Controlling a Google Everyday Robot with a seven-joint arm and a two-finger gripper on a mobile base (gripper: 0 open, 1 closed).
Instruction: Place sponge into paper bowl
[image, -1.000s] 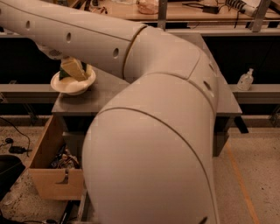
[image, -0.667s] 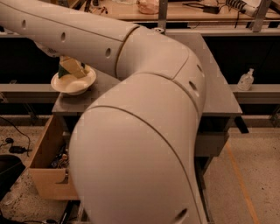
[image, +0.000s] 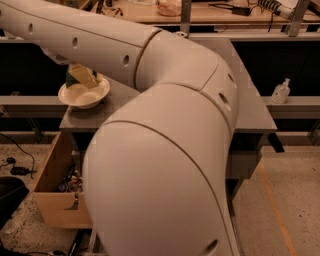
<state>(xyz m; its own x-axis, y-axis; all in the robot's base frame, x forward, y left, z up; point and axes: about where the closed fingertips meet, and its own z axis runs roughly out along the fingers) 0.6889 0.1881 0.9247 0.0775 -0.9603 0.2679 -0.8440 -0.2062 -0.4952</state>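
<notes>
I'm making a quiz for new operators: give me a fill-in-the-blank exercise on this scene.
1. The tilted sponge is over the paper bowl, which stands at the table's ___ end as the camera sees it.
2. The gripper, directly above the sponge, is mostly hidden behind the robot's ___.
3. A small clear ___ stands on the shelf at far right.
Missing: left; arm; bottle.

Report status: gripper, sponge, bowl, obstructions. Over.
Gripper mostly hidden behind white arm, above shallow cream paper bowl. Green-topped yellow foam sponge tilted at bowl's mouth, on grey table; released or not, cannot tell. No obstruction seen.
</notes>
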